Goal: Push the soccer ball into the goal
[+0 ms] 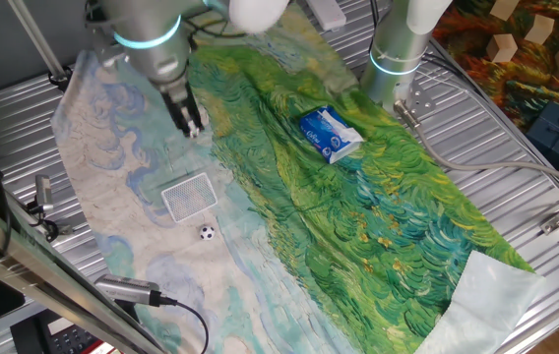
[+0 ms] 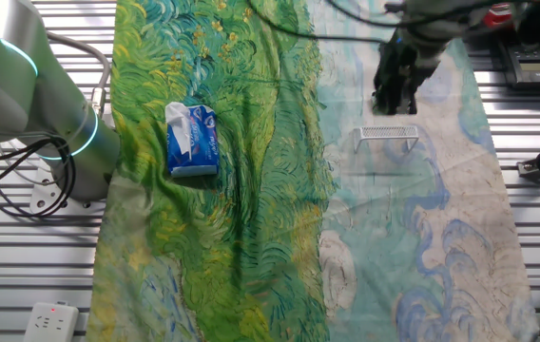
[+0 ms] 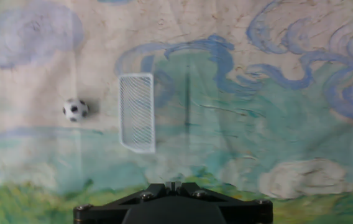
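Note:
The soccer ball (image 1: 207,233) is a tiny white ball with black patches, lying on the pale part of the painted cloth. The goal (image 1: 189,197), a small white mesh frame, stands just beyond it, a short gap away. In the hand view the soccer ball (image 3: 75,109) lies left of the goal (image 3: 137,112). My gripper (image 1: 191,123) hangs above the cloth behind the goal, fingers together and holding nothing. Its tips show at the bottom of the hand view (image 3: 172,185). In the other fixed view my gripper (image 2: 395,100) hangs over the goal (image 2: 390,133) and the ball is hidden.
A blue-and-white packet (image 1: 329,135) lies on the green part of the cloth, also in the other fixed view (image 2: 192,140). A second arm's base (image 1: 398,59) stands behind it. Cables and a camera mount (image 1: 127,289) sit at the table's near left edge.

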